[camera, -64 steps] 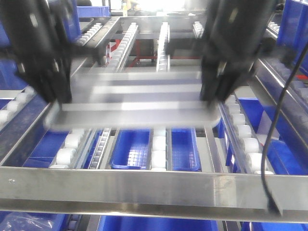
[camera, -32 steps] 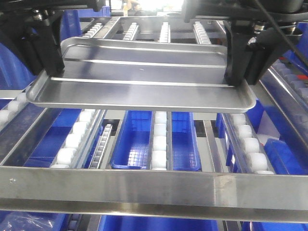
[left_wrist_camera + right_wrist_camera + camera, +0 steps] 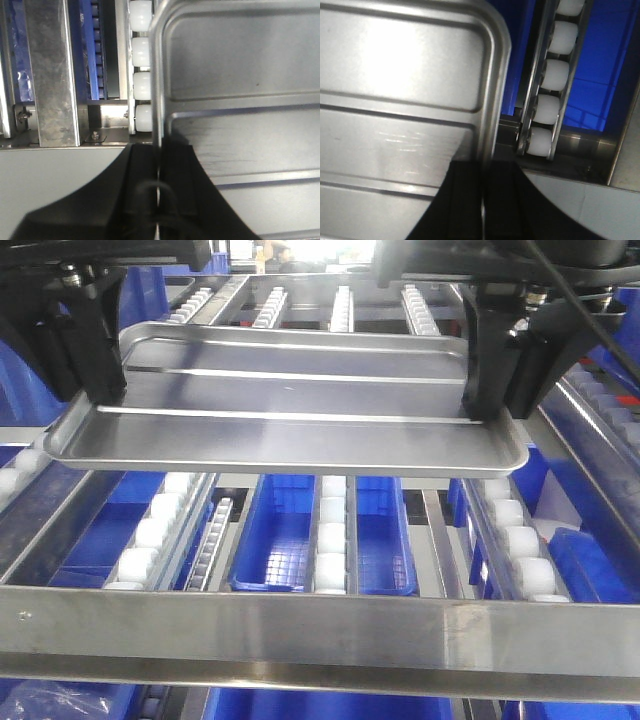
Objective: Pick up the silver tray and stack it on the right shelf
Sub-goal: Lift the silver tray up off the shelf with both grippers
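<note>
Above the roller lanes (image 3: 330, 540) of the right shelf (image 3: 300, 635), your left gripper (image 3: 100, 390) and right gripper (image 3: 487, 405) pinch the airborne silver tray (image 3: 290, 410) by its end rims; lower unevenly and a rim may slip, tipping it.

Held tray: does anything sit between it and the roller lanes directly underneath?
Nothing visible does. The silver tray, gripped at both short rims by the left gripper and right gripper, hangs over bare roller lanes; the blue bins lie lower, beneath the rollers.
</note>
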### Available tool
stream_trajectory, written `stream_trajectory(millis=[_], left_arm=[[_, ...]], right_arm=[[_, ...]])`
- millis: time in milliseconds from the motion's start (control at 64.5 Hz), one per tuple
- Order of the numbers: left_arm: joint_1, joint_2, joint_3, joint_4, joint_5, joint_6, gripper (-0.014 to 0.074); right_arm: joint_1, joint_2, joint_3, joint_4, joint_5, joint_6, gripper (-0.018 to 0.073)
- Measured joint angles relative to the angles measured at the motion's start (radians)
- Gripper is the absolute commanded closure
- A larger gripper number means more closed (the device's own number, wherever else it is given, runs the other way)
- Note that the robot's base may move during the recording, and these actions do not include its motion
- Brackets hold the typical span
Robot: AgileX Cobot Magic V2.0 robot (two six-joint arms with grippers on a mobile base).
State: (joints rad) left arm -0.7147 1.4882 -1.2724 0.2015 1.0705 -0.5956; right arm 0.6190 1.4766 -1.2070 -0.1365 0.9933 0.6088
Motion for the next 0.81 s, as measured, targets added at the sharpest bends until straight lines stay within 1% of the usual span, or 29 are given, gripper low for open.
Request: stream_trajectory(millis=[806], left_arm=[[0.000,0.000,0.000,0.000,0.006,0.000,0.0691]], right_arm=[[0.000,0.000,0.000,0.002,0.000,0.000,0.0503]])
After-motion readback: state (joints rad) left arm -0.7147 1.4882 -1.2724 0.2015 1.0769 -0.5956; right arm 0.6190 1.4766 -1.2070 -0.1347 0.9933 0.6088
